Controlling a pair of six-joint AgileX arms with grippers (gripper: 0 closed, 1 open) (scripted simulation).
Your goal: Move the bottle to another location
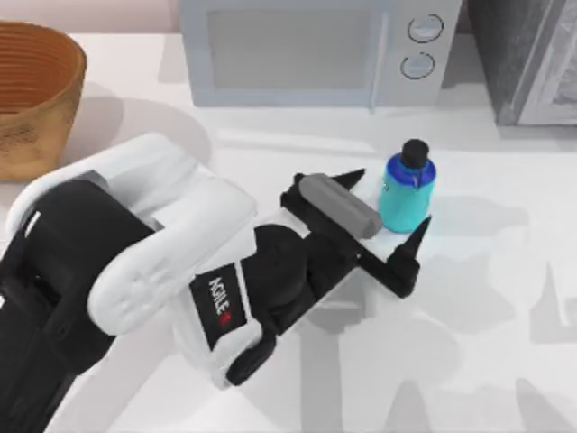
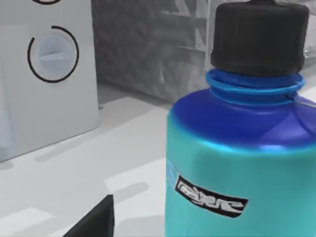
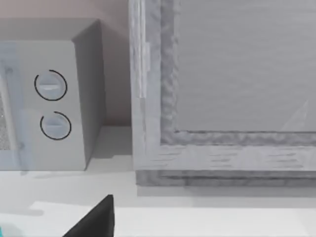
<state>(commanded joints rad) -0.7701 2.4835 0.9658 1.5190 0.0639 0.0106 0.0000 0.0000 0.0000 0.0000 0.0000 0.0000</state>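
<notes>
Left arm (image 1: 135, 262) reaching from 8 o'clock toward 2 o'clock; left gripper (image 1: 389, 206) spread wide, its two fingers flanking the upright bottle (image 1: 407, 191) without clamping it, before the microwave (image 1: 311, 50).

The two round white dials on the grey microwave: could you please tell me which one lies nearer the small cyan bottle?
The lower dial, the one nearer the microwave's bottom edge, is closer to the cyan bottle. The upper dial lies farther back. The left gripper straddles that bottle.
</notes>
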